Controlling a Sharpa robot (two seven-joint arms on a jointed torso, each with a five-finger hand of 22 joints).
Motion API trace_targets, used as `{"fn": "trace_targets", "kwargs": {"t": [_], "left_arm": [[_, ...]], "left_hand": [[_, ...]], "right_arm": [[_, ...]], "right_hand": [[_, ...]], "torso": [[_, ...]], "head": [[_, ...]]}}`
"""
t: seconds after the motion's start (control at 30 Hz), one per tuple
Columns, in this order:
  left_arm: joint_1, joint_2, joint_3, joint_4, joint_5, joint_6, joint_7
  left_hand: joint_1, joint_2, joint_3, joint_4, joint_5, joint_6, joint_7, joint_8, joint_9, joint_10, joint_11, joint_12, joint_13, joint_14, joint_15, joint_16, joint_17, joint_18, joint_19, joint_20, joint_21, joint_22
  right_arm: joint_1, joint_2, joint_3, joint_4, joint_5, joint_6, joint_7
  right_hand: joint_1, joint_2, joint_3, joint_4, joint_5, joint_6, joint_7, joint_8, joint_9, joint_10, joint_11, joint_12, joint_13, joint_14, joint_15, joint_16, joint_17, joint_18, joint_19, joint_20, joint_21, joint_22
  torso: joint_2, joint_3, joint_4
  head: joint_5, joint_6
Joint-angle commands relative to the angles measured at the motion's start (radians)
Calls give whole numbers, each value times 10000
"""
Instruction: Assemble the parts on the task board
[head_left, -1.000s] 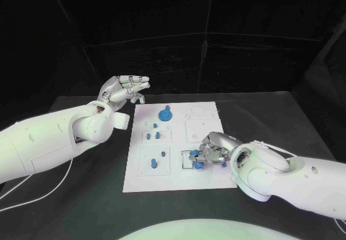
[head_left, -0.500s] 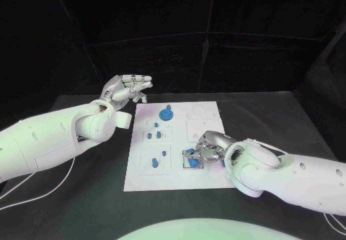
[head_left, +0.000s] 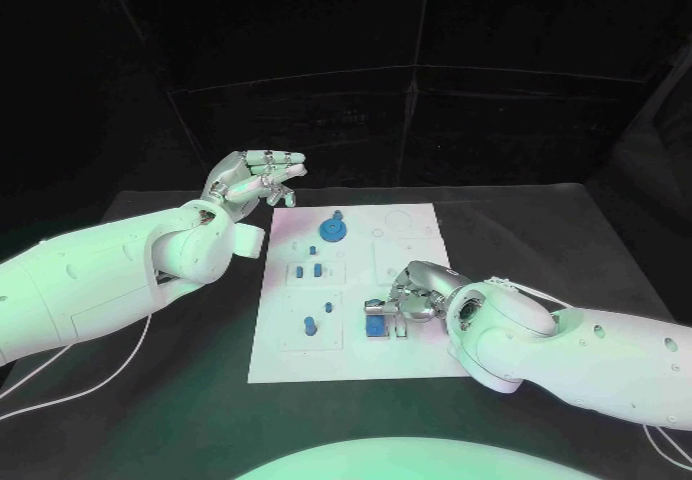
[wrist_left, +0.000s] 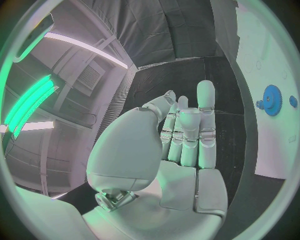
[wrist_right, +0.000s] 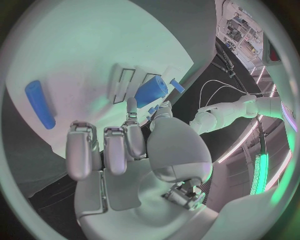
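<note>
The white task board (head_left: 346, 360) lies mid-table. My right hand (head_left: 414, 298) hovers low over its right middle, and its thumb and one finger pinch a blue block (head_left: 378, 326) at a rectangular slot. In the right wrist view the same blue block (wrist_right: 153, 90) sits between those fingertips (wrist_right: 131, 104), beside two slots, while the other fingers curl in. My left hand (head_left: 254, 180) is raised off the board's far left corner, empty, with its fingers extended (wrist_left: 187, 135). A blue gear (head_left: 333, 231) stands on the far part of the board.
Small blue pegs (head_left: 304, 271) and another blue peg (head_left: 309, 324) stand in the board's left column. A long blue peg (wrist_right: 39, 105) lies on the board in the right wrist view. The blue gear (wrist_left: 272, 100) appears past my left hand. Black table (head_left: 173, 400) surrounds the board.
My right hand has shifted a little to the left over the board, and the blue block under its fingertips now shows more plainly. The left hand has stayed raised.
</note>
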Motion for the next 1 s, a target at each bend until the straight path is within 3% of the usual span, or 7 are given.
{"fn": "trace_targets", "kwargs": {"t": [0.03,0.1,0.27,0.43,0.67,1.0], "left_arm": [[18,-1,8,12,20,141,4],[18,-6,7,13,20,146,1],[18,-19,6,13,20,149,-3],[17,-24,5,9,20,156,-6],[17,-19,2,5,20,209,-28],[16,-30,-3,8,20,230,-45]], "left_hand": [[-113,7,-55,-20,-31,6,29,36,-16,-69,-11,34,15,-66,4,-22,-6,135,-51,43,-38,-14],[-113,7,-55,-20,-31,6,29,36,-16,-69,-11,34,15,-66,4,-22,-6,135,-51,43,-38,-14],[-113,7,-55,-20,-31,6,29,36,-16,-69,-11,34,15,-66,4,-22,-6,135,-51,43,-38,-14],[-113,7,-55,-20,-31,6,29,36,-16,-69,-11,34,15,-66,4,-22,-6,135,-51,43,-38,-14],[-132,13,-66,-9,-31,-6,29,38,-19,-91,-10,50,18,-78,7,-28,-32,135,-52,46,-47,-20],[-132,13,-66,-9,-31,-6,29,38,-19,-91,-10,50,18,-78,7,-28,-32,135,-52,46,-47,-20]], "right_arm": [[17,-12,7,1,-128,-220,3],[17,-32,7,24,-168,-241,12],[16,-109,7,159,-224,-218,78],[14,-189,6,417,-358,-77,185],[12,-192,6,572,-542,-82,236],[13,-157,6,433,-671,133,208]], "right_hand": [[-99,-5,-61,-20,-35,-78,25,-40,19,-88,-13,-49,47,727,-37,-48,995,-148,-22,-70,-51,1130],[-105,-13,-57,-22,-33,-85,27,-43,21,-90,-11,-52,46,726,-35,-50,994,-147,-25,-69,-55,1126],[874,106,307,-327,36,-123,49,-18,99,-62,14,-25,133,739,-3,-41,1038,-153,-5,-27,-42,1158],[1674,-87,388,-695,19,-113,45,37,182,-8,9,42,246,760,-4,-6,1131,-170,44,-22,2,1230],[1696,-57,386,-673,22,-78,37,70,210,26,4,96,309,767,-6,10,1168,-174,53,-22,11,1244],[1703,9,397,-641,33,-40,23,104,236,41,-6,113,333,771,-11,16,1183,-174,55,-24,12,1248]], "torso": [[1,0,4],[3,5,-2],[9,12,-10],[4,13,-4],[2,5,2],[9,-3,12]], "head": [[16,-3],[21,-1],[24,0],[24,-19],[1,-17],[22,-41]]}}
